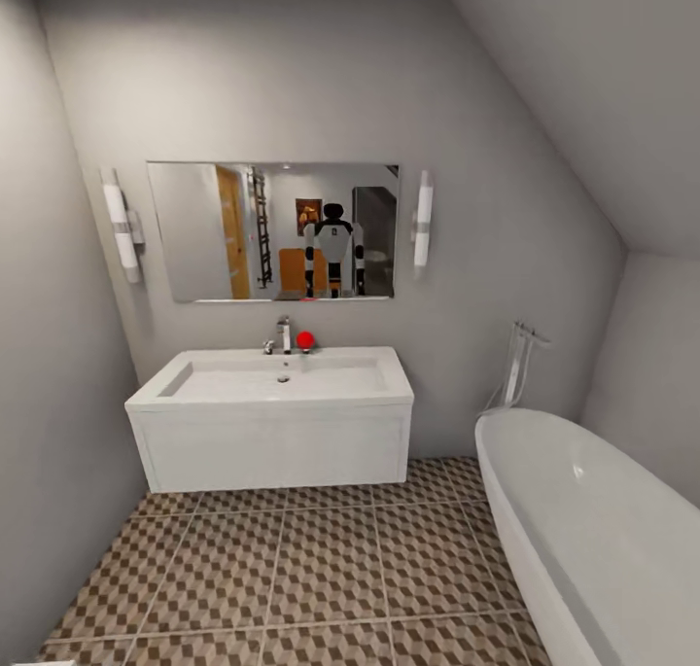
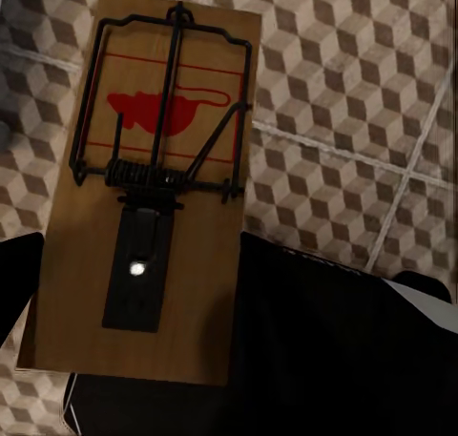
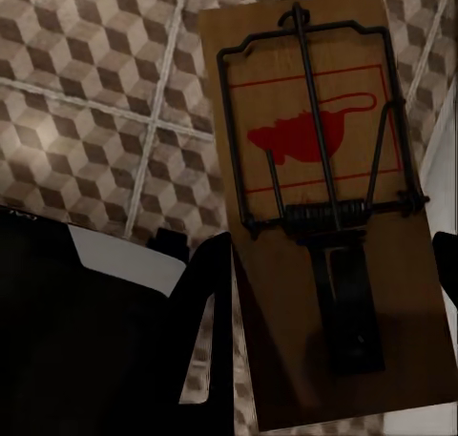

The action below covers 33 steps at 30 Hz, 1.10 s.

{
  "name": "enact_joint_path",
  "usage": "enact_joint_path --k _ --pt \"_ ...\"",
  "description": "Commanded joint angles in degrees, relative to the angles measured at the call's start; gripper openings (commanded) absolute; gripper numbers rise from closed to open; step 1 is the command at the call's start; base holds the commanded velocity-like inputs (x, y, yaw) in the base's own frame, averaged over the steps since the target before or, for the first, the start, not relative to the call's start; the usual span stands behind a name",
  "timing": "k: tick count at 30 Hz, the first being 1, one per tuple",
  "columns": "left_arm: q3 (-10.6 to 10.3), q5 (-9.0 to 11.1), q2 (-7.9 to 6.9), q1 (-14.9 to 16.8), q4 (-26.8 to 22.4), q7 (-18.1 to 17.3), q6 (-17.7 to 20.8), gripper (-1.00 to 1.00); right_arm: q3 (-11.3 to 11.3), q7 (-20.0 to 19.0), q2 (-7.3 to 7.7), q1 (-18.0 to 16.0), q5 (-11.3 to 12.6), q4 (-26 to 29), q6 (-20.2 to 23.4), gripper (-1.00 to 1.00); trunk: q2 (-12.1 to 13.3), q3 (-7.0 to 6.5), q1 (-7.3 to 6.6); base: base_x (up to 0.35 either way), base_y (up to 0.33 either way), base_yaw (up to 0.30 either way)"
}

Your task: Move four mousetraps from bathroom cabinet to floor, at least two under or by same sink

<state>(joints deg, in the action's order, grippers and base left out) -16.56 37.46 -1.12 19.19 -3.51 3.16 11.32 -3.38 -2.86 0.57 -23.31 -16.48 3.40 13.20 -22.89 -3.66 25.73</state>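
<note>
Left pincer (image 2: 124,360) clamps tan wooden mousetrap (image 2: 157,183); right pincer (image 3: 324,360) clamps its twin (image 3: 324,217). White wall-hung sink (image 1: 277,442) straight ahead, patterned tile floor (image 1: 292,578) between.

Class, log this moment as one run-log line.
left hand: holds mousetrap | right hand: holds second mousetrap | ahead: sink | bathroom floor: no traps visible by sink

— What kind of room is this?
— A home bathroom: a white wall-hung sink (image 1: 272,423) with a chrome tap (image 1: 283,334) under a mirror (image 1: 273,230) flanked by two tube lights.
— Anything else?
— A white oval bathtub (image 1: 593,530) at right, sloped ceiling, cube-patterned floor tiles (image 1: 292,578).
</note>
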Motion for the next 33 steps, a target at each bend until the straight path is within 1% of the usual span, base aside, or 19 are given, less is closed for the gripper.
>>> enact_joint_path --k 1,12,27,33 --pt "-0.49 0.36 -0.02 -0.03 -0.15 0.44 0.34 -1.0 -0.31 -0.4 0.0 0.02 -0.22 0.11 0.37 -1.0 -0.03 0.02 0.05 0.337 -0.081 0.0" --pt "-0.46 0.41 0.04 -0.04 -0.1 0.47 0.23 -1.0 -0.31 -0.4 -0.1 0.02 -0.28 -0.04 0.36 -1.0 -0.03 0.02 0.05 0.337 -0.07 0.0" --pt "-0.41 0.47 0.36 -0.03 -0.09 0.46 0.15 -1.0 -0.31 -0.32 -0.16 0.02 -0.31 -0.06 0.34 -1.0 -0.03 0.02 0.05 0.336 -0.006 0.0" --pt "-0.41 0.57 0.34 -0.03 -0.09 0.44 0.11 -1.0 -0.31 -0.31 -0.19 0.02 -0.31 -0.06 0.36 -1.0 -0.03 0.02 0.05 0.228 0.0 0.0"
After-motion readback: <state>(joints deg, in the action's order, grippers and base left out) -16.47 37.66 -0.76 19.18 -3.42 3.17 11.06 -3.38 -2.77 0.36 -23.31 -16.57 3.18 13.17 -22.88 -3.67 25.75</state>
